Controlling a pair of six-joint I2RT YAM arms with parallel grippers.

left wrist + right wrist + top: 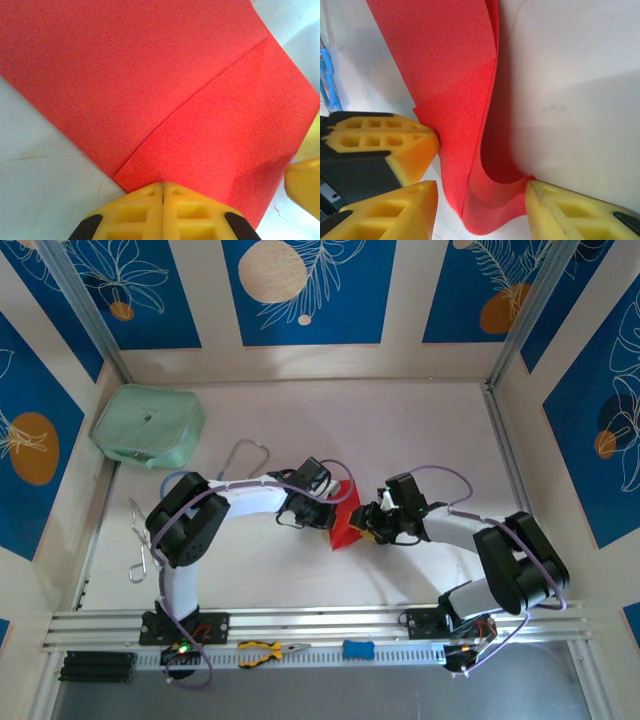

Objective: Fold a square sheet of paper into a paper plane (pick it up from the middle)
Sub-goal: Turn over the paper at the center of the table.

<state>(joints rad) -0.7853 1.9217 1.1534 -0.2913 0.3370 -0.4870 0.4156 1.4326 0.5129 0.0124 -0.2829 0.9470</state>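
The square sheet of paper (345, 518) is bright red, folded and creased, and resting on the table's middle between both arms. In the left wrist view a folded flap overlaps the paper (165, 85) along a diagonal edge. My left gripper (163, 186) is shut on its near corner, and it (318, 508) sits on the sheet's left side. In the right wrist view the paper (465, 100) stands upright and curls at the bottom between the spread fingers of my right gripper (481, 189). The right-hand finger (560, 210) touches the curled edge; the other finger stands apart from it.
A mint-green pouch (148, 426) lies at the back left. Yellow-handled pliers (268, 651) and a small blue object (358, 649) rest on the near rail. Wire hooks (140, 545) lie by the left wall. Patterned walls enclose the table (420, 430).
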